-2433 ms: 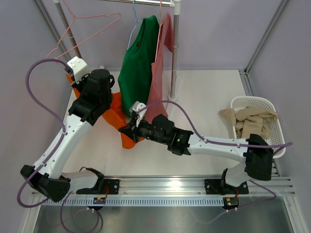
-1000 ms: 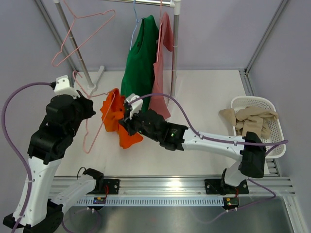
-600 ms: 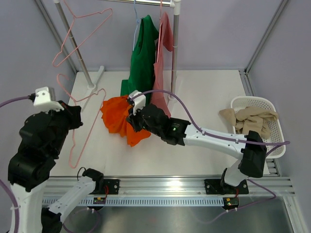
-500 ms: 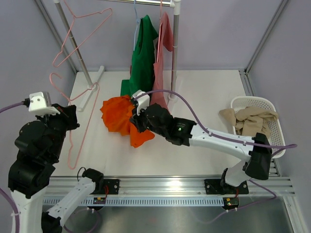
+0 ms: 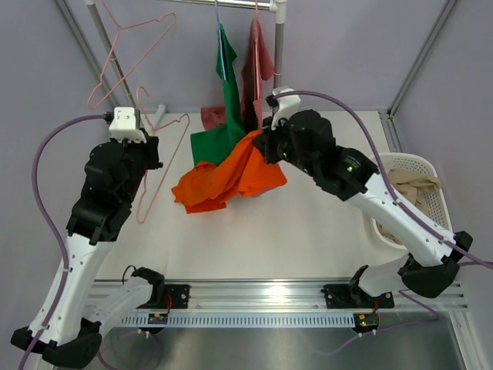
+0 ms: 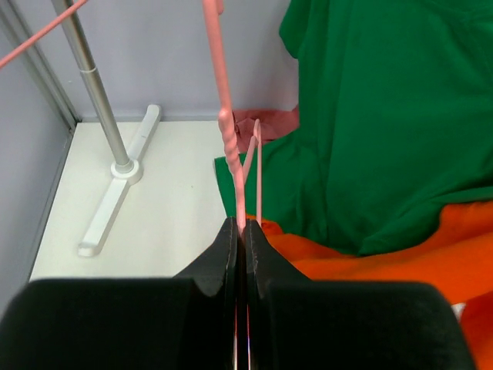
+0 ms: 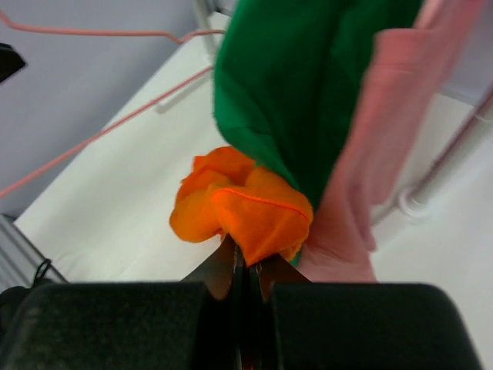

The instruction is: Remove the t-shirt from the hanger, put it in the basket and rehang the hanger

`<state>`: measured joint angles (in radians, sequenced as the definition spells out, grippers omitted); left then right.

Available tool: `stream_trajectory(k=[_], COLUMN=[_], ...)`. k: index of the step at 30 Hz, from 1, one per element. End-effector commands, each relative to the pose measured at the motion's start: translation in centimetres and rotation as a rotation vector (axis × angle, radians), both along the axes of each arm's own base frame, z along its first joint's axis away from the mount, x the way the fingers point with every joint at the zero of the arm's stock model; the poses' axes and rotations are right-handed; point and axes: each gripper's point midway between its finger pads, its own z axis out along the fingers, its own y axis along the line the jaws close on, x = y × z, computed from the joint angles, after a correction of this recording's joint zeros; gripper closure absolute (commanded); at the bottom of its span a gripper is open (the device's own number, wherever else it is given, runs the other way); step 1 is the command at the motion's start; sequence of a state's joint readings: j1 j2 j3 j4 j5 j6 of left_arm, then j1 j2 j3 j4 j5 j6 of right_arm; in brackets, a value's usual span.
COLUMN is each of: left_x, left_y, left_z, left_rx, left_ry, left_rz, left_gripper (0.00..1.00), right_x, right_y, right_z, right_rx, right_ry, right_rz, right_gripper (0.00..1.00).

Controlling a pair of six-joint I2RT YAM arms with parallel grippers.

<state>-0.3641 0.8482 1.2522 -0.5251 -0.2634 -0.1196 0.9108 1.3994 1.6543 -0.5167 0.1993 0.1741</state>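
Note:
The orange t-shirt (image 5: 229,178) hangs bunched from my right gripper (image 5: 260,146), which is shut on its top fold, held up beside the rack; the cloth also shows in the right wrist view (image 7: 248,206) at that gripper (image 7: 248,258). My left gripper (image 5: 148,146) is shut on the thin pink wire hanger (image 5: 164,166), to the left of the t-shirt. The hanger looks bare and apart from the cloth. In the left wrist view the hanger wire (image 6: 231,146) rises from my shut left gripper (image 6: 240,231), with orange cloth (image 6: 431,262) at lower right.
A green shirt (image 5: 228,85) and a pink shirt (image 5: 259,58) hang on the rack just behind the orange one. A second pink hanger (image 5: 131,46) hangs at the upper left. The rack's foot (image 6: 115,185) lies at the left. A white basket (image 5: 389,163) of beige cloth stands on the right.
My right gripper has lifted the orange t-shirt up and to the right, toward the rack. My left arm has swung the hanger back and to the right, apart from the shirt.

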Motion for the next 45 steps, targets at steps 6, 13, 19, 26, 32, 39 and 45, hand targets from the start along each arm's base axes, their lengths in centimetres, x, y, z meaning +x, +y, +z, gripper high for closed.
stream_trajectory(k=[6,13,19,26,32,39,45], left_x=[2.4,6.2,9.8,13.1,14.3,15.1,17.1], left_y=[0.4,-1.4,-1.5,0.2,-0.1,0.0,-0.5], left_z=[10.3,12.6,14.0,15.2,16.5,18.2,19.9], left_rx=[-0.005,0.024,0.063,0.028,0.019,0.037,0.041], left_ry=[-0.315,-0.401,-0.427,-0.493,-0.560,-0.635,-0.672], left_rz=[0.007,-0.089,-0.090,-0.026,-0.029,-0.012,-0.022], left_gripper=[1.00,1.00,1.00,1.00,1.00,1.00,1.00], right_x=[-0.5,3.6,6.0,6.7,5.6,1.8,-0.9], right_y=[-10.3,-15.9,-21.6,-28.0,-32.5,-38.2,-41.0], right_z=[12.8,17.7,21.3,24.1,27.7,32.1,33.0], right_rx=[0.054,-0.003,-0.002,-0.045,-0.101,-0.124,-0.172], right_ry=[-0.244,-0.349,-0.421,-0.535,-0.665,-0.814,-0.861], right_rz=[-0.204,-0.401,-0.561,-0.774,-0.975,-1.192,-1.304], right_gripper=[1.00,1.00,1.00,1.00,1.00,1.00,1.00])
